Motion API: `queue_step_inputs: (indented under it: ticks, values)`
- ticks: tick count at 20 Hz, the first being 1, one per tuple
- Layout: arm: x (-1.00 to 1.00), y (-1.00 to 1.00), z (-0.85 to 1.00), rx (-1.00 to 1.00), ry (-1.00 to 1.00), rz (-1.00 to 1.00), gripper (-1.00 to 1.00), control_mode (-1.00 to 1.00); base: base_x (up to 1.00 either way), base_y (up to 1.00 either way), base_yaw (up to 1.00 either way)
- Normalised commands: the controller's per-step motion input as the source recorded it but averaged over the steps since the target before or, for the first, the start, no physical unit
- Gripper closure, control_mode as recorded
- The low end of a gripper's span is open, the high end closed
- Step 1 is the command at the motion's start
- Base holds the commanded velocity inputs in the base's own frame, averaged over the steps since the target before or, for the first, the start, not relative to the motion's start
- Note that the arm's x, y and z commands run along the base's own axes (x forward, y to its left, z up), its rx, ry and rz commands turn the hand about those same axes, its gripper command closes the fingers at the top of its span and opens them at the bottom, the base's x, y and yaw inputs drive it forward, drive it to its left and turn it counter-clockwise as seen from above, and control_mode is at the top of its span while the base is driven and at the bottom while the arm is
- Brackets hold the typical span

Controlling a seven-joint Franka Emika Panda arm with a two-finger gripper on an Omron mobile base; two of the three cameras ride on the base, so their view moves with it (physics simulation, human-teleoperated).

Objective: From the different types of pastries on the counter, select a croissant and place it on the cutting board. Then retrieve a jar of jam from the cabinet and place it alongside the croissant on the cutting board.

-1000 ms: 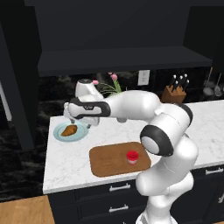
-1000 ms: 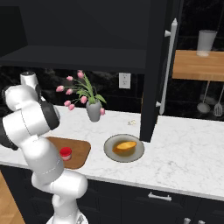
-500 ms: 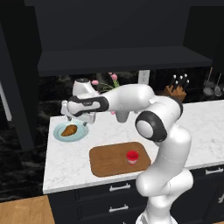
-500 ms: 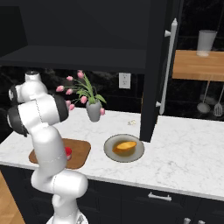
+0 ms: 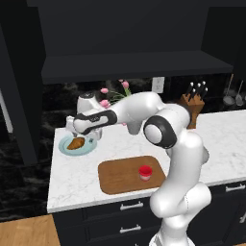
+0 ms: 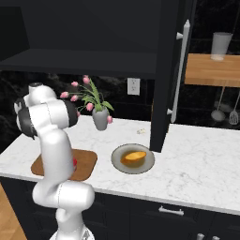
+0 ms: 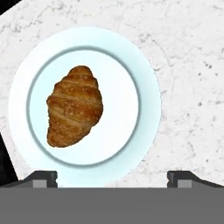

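Below, croissant [image 7: 74,106] on light blue plate [image 7: 148,100], tool [image 7: 111,177] spread apart above it, jar of jam [image 5: 145,172] on cutting board [image 5: 117,175]

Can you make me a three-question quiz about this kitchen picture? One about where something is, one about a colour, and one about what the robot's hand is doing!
1. Where is the croissant?
A. On the light blue plate
B. On the cutting board
C. Inside the cabinet

2. What colour is the jar of jam on the cutting board?
A. Green
B. Red
C. Yellow

3. What is the gripper doing?
A. Squeezing the croissant
B. Holding the jar
C. Open above the plate, holding nothing

Answers:
1. A: the hand view shows the brown crescent lying in the middle of the round pale blue plate on the counter.
2. B: the left base view shows a small red jar standing on the brown board.
3. C: in the hand view the two finger tips sit wide apart with nothing between them.
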Motion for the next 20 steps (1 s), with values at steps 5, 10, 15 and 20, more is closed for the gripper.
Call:
queue_step_inputs:
  ticks: [5,10,15,20]
  values:
    - [0.26,0.0,-0.02,0.03,-0.04,-0.02,-1.0,-1.0,0.0,0.0,0.0]
    - [0.04,0.18,-0.73,-0.05,0.11,-0.03,-1.0,-1.0,0.0,0.0,0.0]
    - [0.18,0.03,-0.01,0.01,0.01,-0.01,-1.0,-1.0,0.0,0.0,0.0]
    - [0.51,0.21,-0.11,0.0,0.0,-0.04,-1.0,-1.0,0.0,0.0,0.0]
